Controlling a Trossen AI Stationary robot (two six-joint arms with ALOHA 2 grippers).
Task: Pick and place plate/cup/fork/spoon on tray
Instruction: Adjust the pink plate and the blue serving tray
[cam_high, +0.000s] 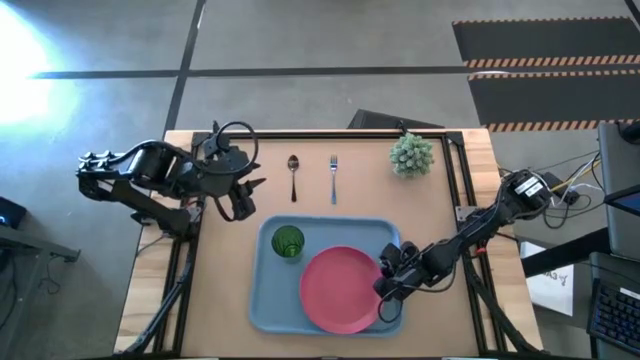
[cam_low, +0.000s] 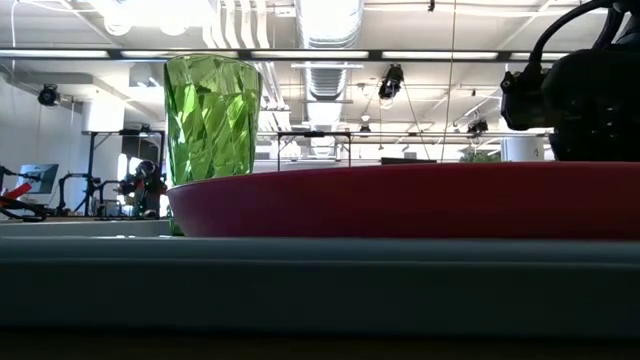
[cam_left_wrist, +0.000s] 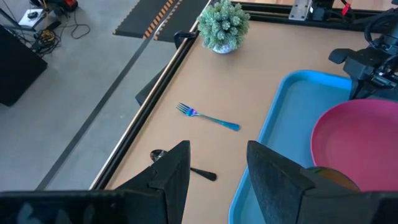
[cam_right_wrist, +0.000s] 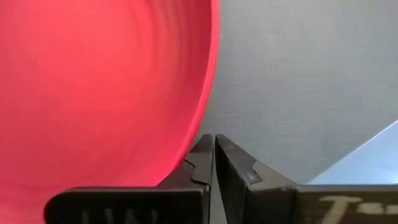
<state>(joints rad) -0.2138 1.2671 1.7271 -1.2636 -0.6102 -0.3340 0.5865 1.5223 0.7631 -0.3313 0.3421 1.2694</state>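
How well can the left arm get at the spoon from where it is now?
Probably yes. The left claw is open and empty, beside the spoon, which lies alone on bare table. The fork lies apart from it, so nothing blocks the way.

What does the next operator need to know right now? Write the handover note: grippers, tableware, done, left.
Left gripper: open, empty, over the table left of the tray.
Right gripper: shut, holding nothing, at the right edge of the plate.
Done: plate and cup are on the tray, the cup in its far left corner.
Left: spoon and fork lie side by side on the table beyond the tray, untouched. A potted plant stands to their right.
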